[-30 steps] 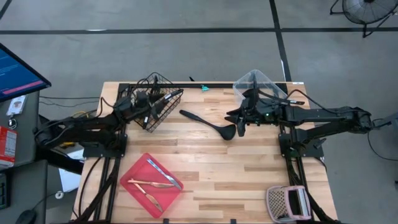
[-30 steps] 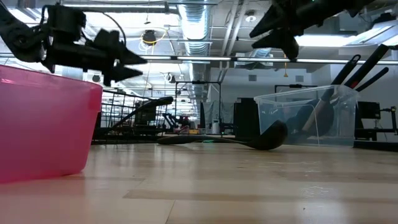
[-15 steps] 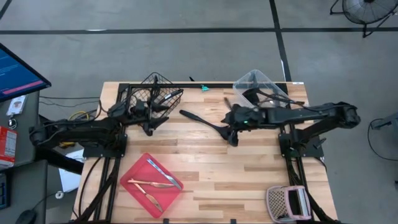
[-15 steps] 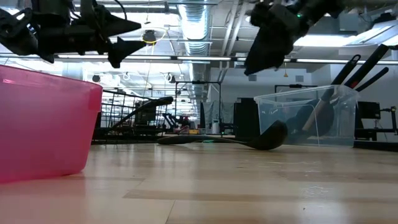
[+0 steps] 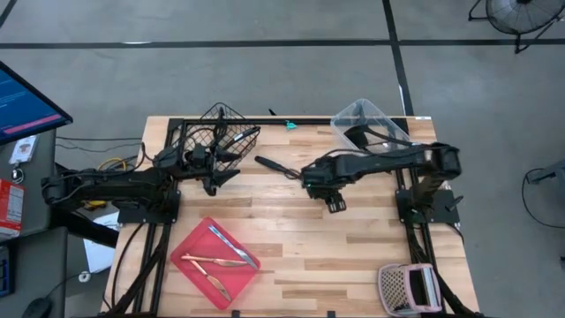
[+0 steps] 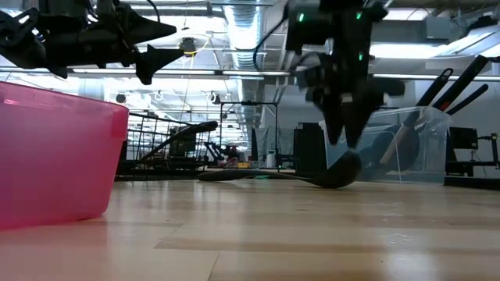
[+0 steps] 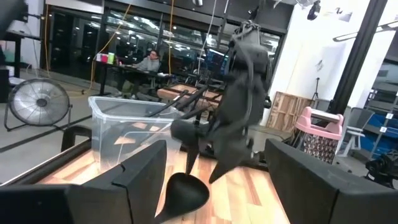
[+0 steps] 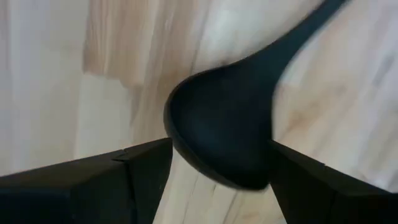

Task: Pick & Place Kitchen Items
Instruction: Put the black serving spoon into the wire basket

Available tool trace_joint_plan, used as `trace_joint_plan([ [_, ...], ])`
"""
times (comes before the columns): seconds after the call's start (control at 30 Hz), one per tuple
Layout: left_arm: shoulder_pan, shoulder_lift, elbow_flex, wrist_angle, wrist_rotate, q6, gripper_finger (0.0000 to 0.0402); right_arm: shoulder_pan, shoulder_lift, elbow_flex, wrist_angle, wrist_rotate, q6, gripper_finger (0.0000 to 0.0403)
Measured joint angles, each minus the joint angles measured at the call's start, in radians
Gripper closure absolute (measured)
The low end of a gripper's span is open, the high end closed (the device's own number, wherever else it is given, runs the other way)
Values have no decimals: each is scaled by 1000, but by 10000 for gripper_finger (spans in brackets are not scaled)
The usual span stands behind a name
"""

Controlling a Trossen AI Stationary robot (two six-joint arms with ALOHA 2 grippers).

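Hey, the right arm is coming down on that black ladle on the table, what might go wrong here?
The right gripper, jaws open, sits over the rounded bowl of the black plastic ladle, not its slim handle; the fingers may slip off the curve. A push could also skid the ladle across the wooden table.

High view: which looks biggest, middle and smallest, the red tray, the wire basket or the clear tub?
1. red tray, plainly largest.
2. and 3. wire basket and clear tub look about alike; the right arm covers part of the tub, so I won't rank them.
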Motion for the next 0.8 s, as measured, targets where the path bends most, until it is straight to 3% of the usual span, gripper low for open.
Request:
trace_joint_plan([
  [0.2, 0, 0, 0, -1, 0, 0, 148, 0, 133, 0, -21, 26, -106, 154],
  [0.43, 0, 0, 0, -1, -1, 0, 156, 0, 196, 0, -59, 49, -86, 172],
  [0.57, 0, 0, 0, -2, -1, 0, 156, -1, 212, 0, -59, 119, -30, 233],
  [0.73, 0, 0, 0, -2, -1, 0, 160, -7, 211, 0, -54, 123, 35, 372],
  [0.8, 0, 0, -1, -2, -1, 0, 162, -8, 210, 0, -53, 126, 81, 383],
])
